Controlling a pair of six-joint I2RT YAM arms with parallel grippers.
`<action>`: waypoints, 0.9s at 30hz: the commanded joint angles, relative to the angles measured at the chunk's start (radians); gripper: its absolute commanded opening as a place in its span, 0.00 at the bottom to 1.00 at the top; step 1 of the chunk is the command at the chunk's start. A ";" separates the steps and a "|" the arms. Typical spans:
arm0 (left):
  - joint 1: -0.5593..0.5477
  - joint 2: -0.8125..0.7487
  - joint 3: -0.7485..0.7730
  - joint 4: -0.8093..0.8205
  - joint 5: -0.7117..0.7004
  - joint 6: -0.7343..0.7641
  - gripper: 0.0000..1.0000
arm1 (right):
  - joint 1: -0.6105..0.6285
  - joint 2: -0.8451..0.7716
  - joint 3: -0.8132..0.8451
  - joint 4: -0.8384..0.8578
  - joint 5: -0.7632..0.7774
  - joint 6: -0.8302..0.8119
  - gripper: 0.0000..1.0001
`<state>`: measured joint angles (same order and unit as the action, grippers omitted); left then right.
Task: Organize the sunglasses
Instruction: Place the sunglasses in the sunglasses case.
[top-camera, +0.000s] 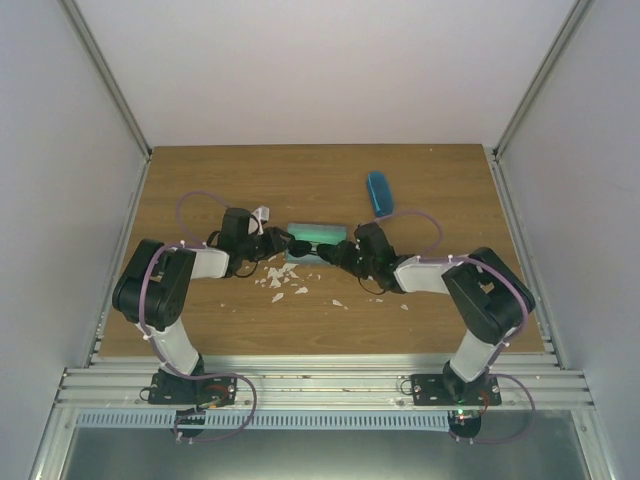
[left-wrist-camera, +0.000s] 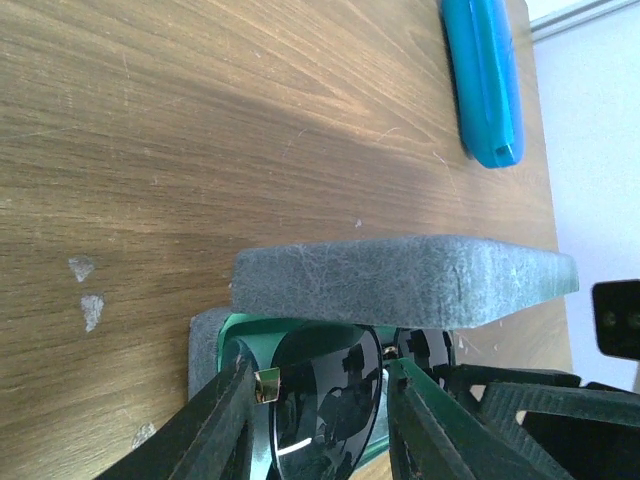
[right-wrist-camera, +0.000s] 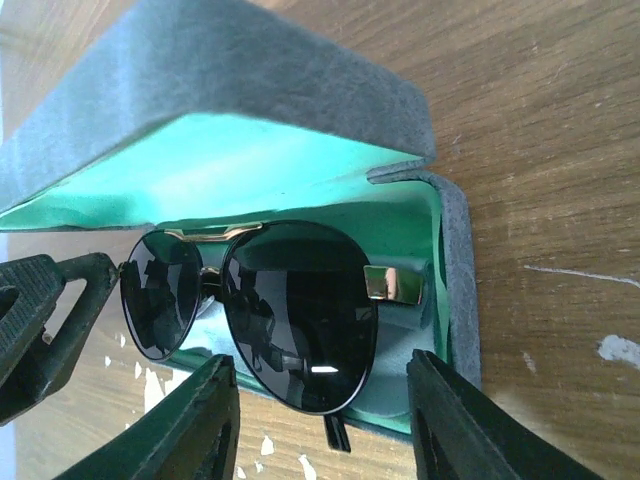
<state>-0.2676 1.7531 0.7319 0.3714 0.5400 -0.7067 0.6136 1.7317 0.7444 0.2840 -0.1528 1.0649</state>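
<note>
One wooden table (top-camera: 200, 330) carries everything, and both robot arms reach in from the near edge to meet at its middle.

There, a grey felt case (right-wrist-camera: 250, 70) lies with its lid propped up, showing a bright green lining; it is open to take a pair. Further back and to the right, well apart from it, lies a bright blue oval case (top-camera: 378, 192), closed and untouched.

The sunglasses (right-wrist-camera: 290, 300), round black lenses with thin gold trim at bridge and hinge, stand tilted in the mouth of the grey case, not yet lying flat on the lining. The left gripper (left-wrist-camera: 318, 365) has its jaws parted around one lens, not clamped on it. The right gripper (right-wrist-camera: 322, 358) has its jaws parted on either side of the other lens, with a gap showing, probably to steady or guide the pair down.

No second pair is visible in any view.

Small white flecks (top-camera: 278, 282) are scattered on the wood just near of the case.
</note>
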 joint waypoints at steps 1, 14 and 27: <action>0.005 -0.015 0.007 0.004 -0.002 0.029 0.38 | 0.039 -0.056 0.057 -0.161 0.160 0.004 0.50; 0.003 -0.038 -0.012 -0.028 0.015 0.043 0.26 | 0.052 -0.069 0.105 -0.243 0.171 -0.065 0.34; 0.002 -0.019 -0.019 -0.031 0.049 0.049 0.23 | 0.053 0.040 0.193 -0.280 0.122 -0.086 0.24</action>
<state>-0.2676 1.7424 0.7181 0.3233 0.5674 -0.6796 0.6590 1.7493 0.9146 0.0326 -0.0402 0.9951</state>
